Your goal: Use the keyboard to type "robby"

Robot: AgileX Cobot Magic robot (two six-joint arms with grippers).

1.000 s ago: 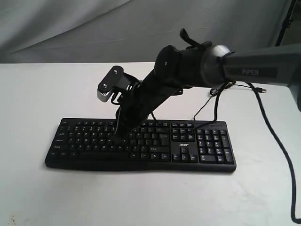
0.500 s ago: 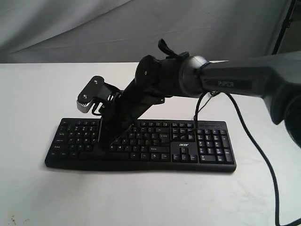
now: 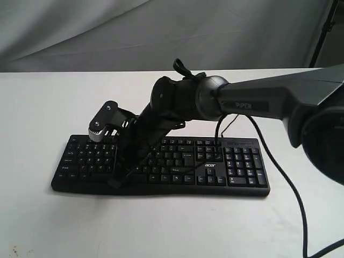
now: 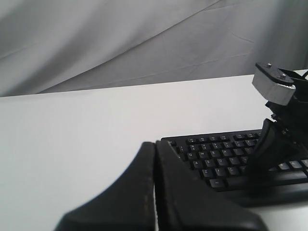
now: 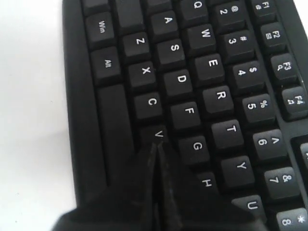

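Note:
The long black keyboard (image 3: 226,166) lies across the white table, its "acer" logo near the number pad. My right arm reaches across it to its left half. The right gripper (image 3: 116,180) is shut, fingertips pointing down at the lower key rows. In the right wrist view the right gripper (image 5: 155,144) has its tips just at the V key (image 5: 157,134), beside the space bar; whether they touch a key I cannot tell. The left gripper (image 4: 155,143) is shut and holds nothing, off the keyboard's (image 4: 216,156) left end, outside the exterior view.
A thin black cable (image 3: 279,177) runs from the right arm down the right side of the table (image 3: 43,107). A grey cloth backdrop (image 3: 107,32) hangs behind. The right arm's wrist camera block (image 4: 273,86) stands above the keys.
The right gripper has swung left along the keyboard, from around its middle to the left half, and has dropped lower toward the front rows.

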